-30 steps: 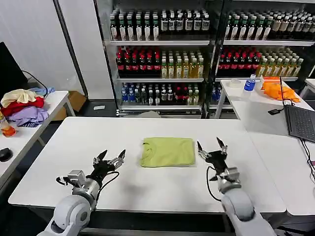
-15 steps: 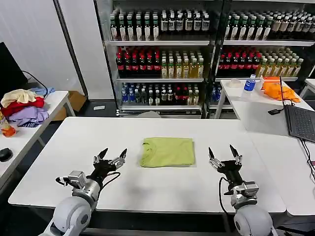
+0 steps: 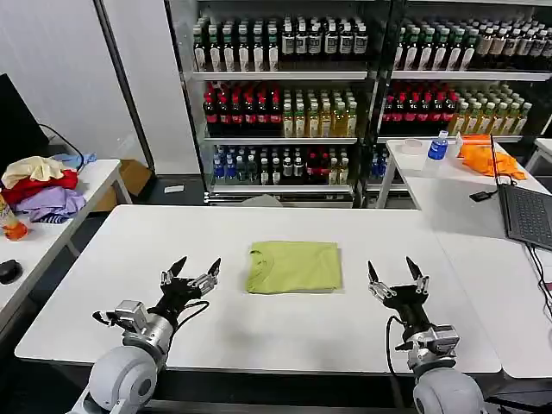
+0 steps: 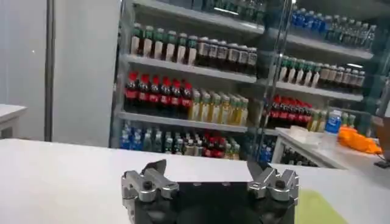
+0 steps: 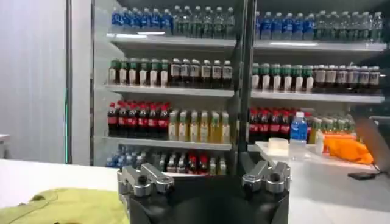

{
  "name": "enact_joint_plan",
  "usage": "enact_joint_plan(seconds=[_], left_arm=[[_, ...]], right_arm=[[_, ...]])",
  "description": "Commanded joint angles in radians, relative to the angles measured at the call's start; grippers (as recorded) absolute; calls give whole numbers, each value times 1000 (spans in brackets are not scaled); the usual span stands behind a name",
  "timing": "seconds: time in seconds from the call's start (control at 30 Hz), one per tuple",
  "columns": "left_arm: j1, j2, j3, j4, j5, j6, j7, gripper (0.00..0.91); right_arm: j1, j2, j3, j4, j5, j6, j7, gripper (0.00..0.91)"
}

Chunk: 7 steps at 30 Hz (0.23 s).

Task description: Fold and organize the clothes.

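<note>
The lime T-shirt (image 3: 294, 266) lies folded into a flat rectangle near the middle of the white table (image 3: 259, 336), its ribbed collar at the edge toward the robot's left. In the right wrist view a rumpled corner of the same shirt (image 5: 67, 206) shows low beside that arm's jaws, and in the left wrist view a pale green sliver at the table edge is probably the shirt too, though too little of it shows to be sure.

The left gripper (image 3: 192, 273) hangs well above the table on the shirt's left, apart from the cloth, its jaws spread wide and holding nothing. The right gripper (image 3: 394, 276) stands on the shirt's right, a little farther from it, jaws likewise released and empty, fingertips pointing up and forward.

Outward, a side table on the left carries a heap of cream, red and lavender garments (image 3: 39, 188). On the table to the right lie an orange cloth (image 3: 487, 158), a blue-capped bottle (image 3: 438, 146) and an open laptop (image 3: 526, 215). Behind everything stand shelves of drink bottles (image 3: 285, 112).
</note>
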Motion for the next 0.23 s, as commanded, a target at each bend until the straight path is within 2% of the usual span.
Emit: enact_joint_plan(seconds=[0.03, 0.17, 0.23], left_arm=[[14, 7, -6, -11, -1, -7, 0, 907], [34, 25, -16, -14, -1, -10, 1, 907], [38, 30, -18, -16, 1, -10, 1, 907]], right_arm=[[-27, 4, 17, 24, -23, -5, 2, 907], [-31, 6, 25, 31, -24, -13, -3, 907], [-27, 13, 21, 37, 15, -16, -11, 907]])
